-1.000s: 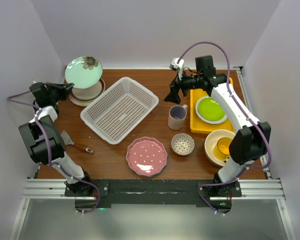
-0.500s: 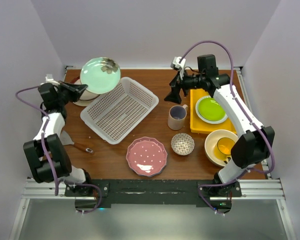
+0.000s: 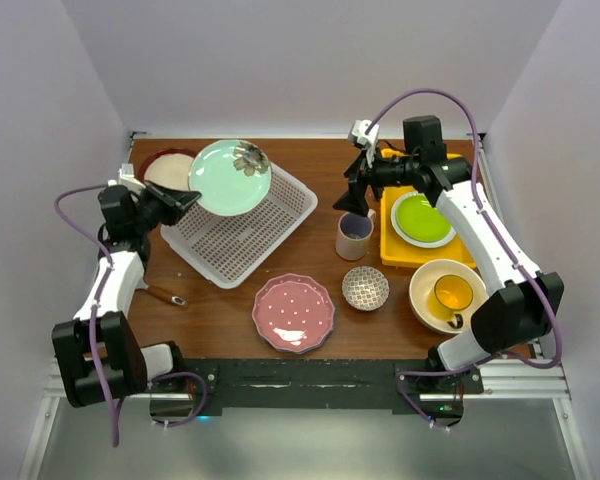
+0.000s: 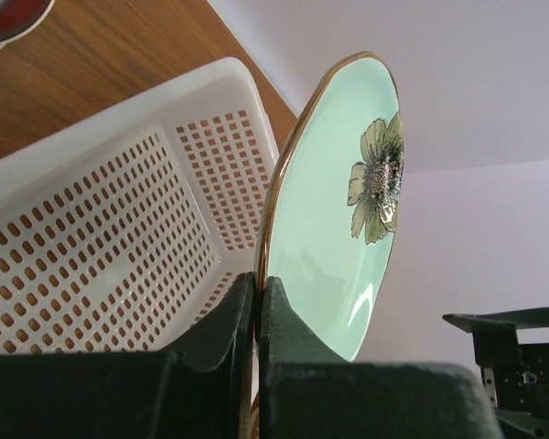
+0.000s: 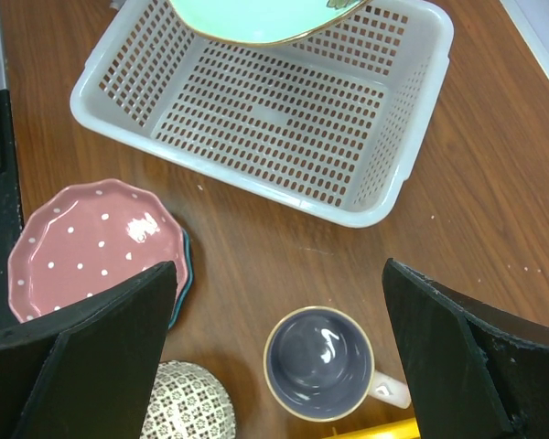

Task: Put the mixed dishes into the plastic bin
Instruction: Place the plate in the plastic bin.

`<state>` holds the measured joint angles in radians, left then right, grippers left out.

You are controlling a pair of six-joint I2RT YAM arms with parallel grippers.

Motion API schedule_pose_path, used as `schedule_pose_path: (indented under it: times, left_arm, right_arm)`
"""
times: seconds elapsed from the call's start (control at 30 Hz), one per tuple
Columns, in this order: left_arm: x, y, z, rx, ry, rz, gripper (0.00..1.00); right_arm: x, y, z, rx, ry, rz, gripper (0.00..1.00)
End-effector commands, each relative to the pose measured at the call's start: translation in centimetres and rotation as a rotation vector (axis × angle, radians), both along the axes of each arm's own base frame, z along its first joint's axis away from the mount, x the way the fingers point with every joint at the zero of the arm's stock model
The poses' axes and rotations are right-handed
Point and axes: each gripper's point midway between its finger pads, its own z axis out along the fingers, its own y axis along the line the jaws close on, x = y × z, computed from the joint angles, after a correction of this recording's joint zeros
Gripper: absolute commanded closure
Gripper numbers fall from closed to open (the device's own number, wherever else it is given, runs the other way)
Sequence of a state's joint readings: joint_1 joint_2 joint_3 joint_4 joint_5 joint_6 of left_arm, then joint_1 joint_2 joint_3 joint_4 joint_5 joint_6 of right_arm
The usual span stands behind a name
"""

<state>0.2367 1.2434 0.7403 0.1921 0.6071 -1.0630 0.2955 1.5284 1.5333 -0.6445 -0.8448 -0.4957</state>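
Two arms are in play, and the left gripper (image 3: 183,203) has the mint plate (image 3: 230,177), jaws pressed tight on its gold rim. In the left wrist view the plate stands on edge, its rim running from bottom centre up toward the top right, its flowered face turned to the right of the frame. From above, it hangs over the upper-left end of the bin (image 3: 242,243), face tipped toward the camera, flower at its upper right. The bin sits left of centre on the table (image 3: 220,320), long axis slanting from lower left to upper right.

Over at the right gripper (image 3: 354,192), the jaws are spread wide, holding nothing, poised above the mug (image 3: 355,235). The mug stands upright near the bin's right corner, mouth up; in the right wrist view its handle points to the lower right.

Lower centre lies the pink plate (image 3: 293,312), with the small bowl (image 3: 365,288) just right of it. Further right, the cream bowl (image 3: 425,300) holds the yellow mug (image 3: 450,294).
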Motion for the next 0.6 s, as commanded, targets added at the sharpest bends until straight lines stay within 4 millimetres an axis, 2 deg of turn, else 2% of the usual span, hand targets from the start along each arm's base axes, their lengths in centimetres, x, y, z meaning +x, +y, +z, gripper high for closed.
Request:
schedule_pose_path:
  times: [0.0,0.13,0.57]
  left_arm:
    - [-1.0,-1.2,3.8,0.002,-0.144,-0.028,1.0]
    - [-1.6,-1.8,2.9,0.005,-0.125,-0.026,1.0]
    - [-2.3,-3.7,1.9,0.025,-0.107,-0.036,1.0]
  right_arm:
    - [-0.8,-0.4,1.0,0.011,-0.009,-0.022,0.02]
    - [-1.2,-0.5,0.8,0.014,0.001,-0.027,0.02]
    - [-1.9,-1.0,0.3,0.022,0.02,-0.047,0.02]
